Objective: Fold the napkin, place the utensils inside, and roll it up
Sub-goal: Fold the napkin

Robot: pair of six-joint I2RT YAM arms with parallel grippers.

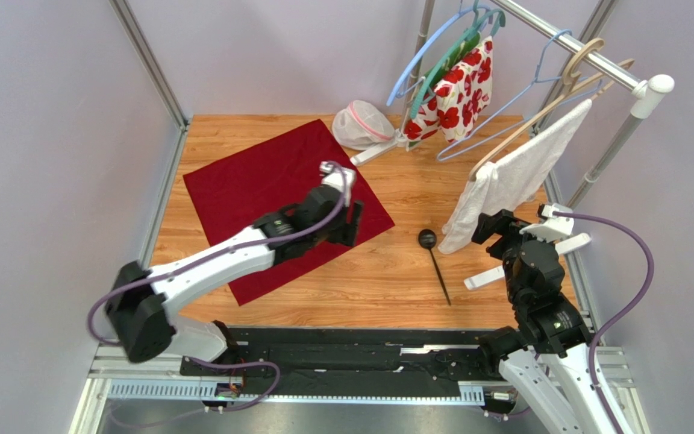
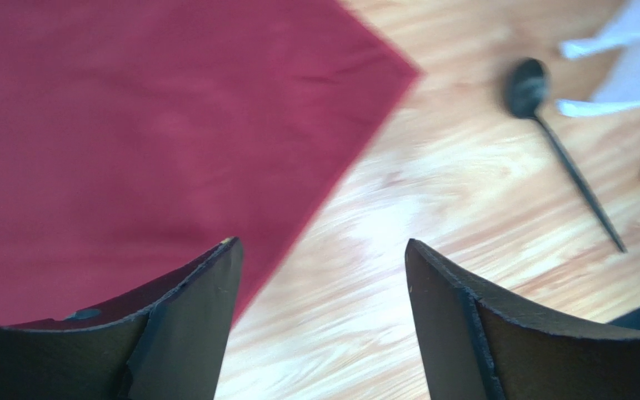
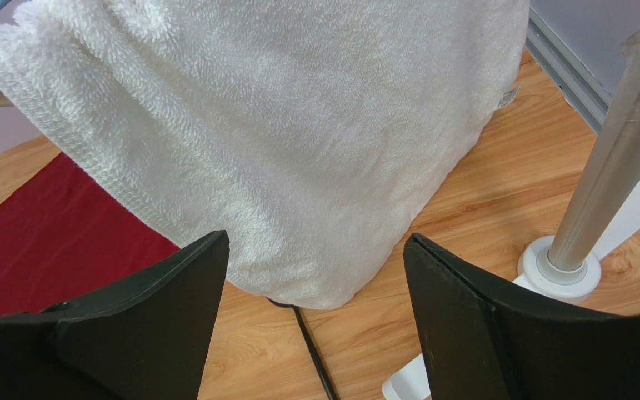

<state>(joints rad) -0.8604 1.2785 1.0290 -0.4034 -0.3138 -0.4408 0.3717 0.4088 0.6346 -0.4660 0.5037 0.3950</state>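
Fold step not yet begun: the napkin (image 1: 251,185) lies flat and unfolded on the left half of the counter (image 1: 369,280), turned like a diamond. Left fingers (image 2: 190,308) are spread, holding nothing, hovering over the napkin's right edge near its right corner. Right fingers (image 3: 156,325) are also spread and empty, parked at the right side, close to the hem of a white towel (image 1: 513,176). The black spoon (image 1: 437,269) lies on bare wood between napkin and towel, apart from both. Next move likely: drop the left fingers onto that edge or corner, pinch the thin cloth without bunching it, and carry it across to the opposite side. The counter is light wood grain, with grey walls around it. A rack (image 1: 586,54) at the back right holds hangers, the towel and a flowered cloth (image 1: 464,86); a white mesh bag (image 1: 362,124) sits by its foot.
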